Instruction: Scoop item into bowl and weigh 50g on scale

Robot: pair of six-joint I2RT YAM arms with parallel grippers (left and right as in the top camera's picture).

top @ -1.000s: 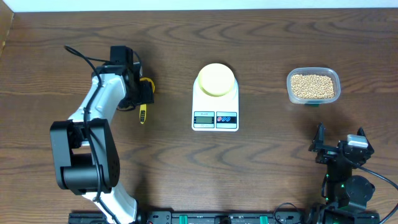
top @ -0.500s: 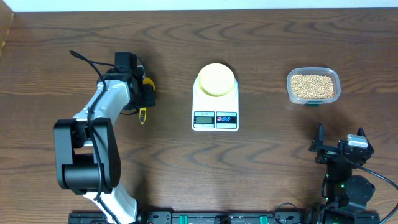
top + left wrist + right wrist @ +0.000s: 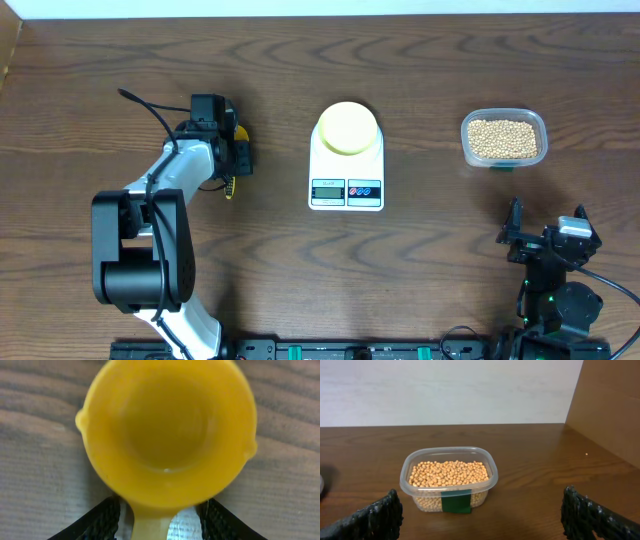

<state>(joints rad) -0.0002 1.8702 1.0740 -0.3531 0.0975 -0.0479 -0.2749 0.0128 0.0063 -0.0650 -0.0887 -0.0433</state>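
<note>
The left arm is reaching out over the left part of the brown wooden surface (image 3: 420,60), well to the left of the scale (image 3: 346,185). Its pincer (image 3: 160,505) is hanging over a yellow scoop (image 3: 167,430) that is lying on the wood with its empty cup facing up. The handle is running back between the two black fingers (image 3: 97,522). The pincer is standing partly open, straddling that handle, and a slim gap is showing on each side, so it is not gripping the scoop.

The white scale is sitting near the middle of the surface, its display and two buttons facing the robot. The pale-yellow bowl (image 3: 347,128) is resting on the back half of the scale's platform, and from overhead nothing is showing inside it.

The beans (image 3: 449,472) are all lying in a clear plastic tub (image 3: 485,492) with a green label (image 3: 456,501) on its near wall. The tub is standing on the right side of the surface, well apart from the scale.

The right arm is sitting folded at the near right edge. Its pincer (image 3: 480,505) is gaping wide and holding nothing, pointing toward the tub from a distance.
</note>
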